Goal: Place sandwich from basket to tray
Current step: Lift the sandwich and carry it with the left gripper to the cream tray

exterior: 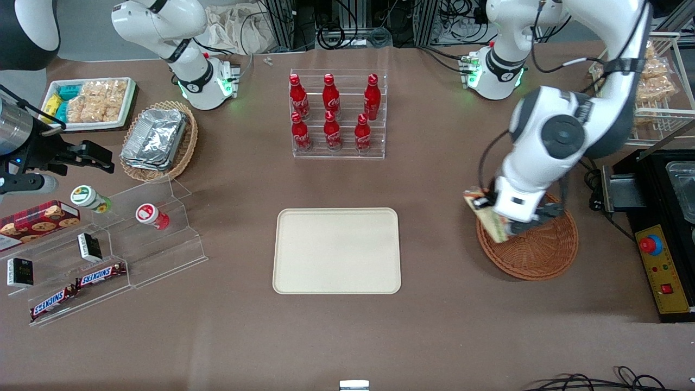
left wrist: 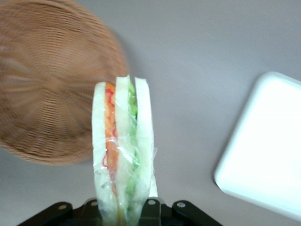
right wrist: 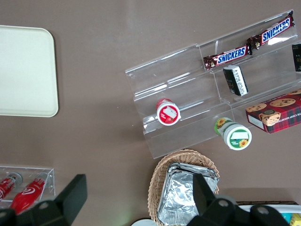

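Clear-wrapped, the sandwich [exterior: 487, 216] was clamped in my claw [exterior: 502, 222], lifted over the basket [exterior: 535, 250] rim at its nine o'clock edge, so I judged carrying and setting it on the bare tray [exterior: 336, 251] remained.

SNICKERS on two chocolate bars [right wrist: 246, 41] (acrylic shelf); Coca-Cola script on red bottles [exterior: 331, 112].

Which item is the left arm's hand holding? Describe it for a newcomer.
Find the round reddish-brown basket toward the working arm's end of the table. Above its rim, the hand grips the sandwich: a clear-wrapped white-bread wedge with orange and green filling.
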{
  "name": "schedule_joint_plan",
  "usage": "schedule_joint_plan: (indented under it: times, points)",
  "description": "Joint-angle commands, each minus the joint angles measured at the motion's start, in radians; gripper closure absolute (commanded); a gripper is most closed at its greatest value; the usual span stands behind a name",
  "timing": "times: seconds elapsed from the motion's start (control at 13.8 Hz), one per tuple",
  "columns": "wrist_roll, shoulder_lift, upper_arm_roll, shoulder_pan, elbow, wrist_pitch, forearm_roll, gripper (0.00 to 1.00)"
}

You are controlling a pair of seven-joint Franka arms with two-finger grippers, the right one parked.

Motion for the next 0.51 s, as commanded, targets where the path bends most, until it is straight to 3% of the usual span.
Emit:
schedule_joint_plan:
  times: [0.0, 0.22, 0.43]
  points:
    - [0.055, 0.147, -0.091, -0.016, 0.117, 0.003, 0.012, 1.00]
    - [0.058, 0.238, -0.091, -0.088, 0.135, 0.159, 0.048, 1.00]
    - [0.035, 0.351, -0.092, -0.145, 0.198, 0.267, 0.208, 1.00]
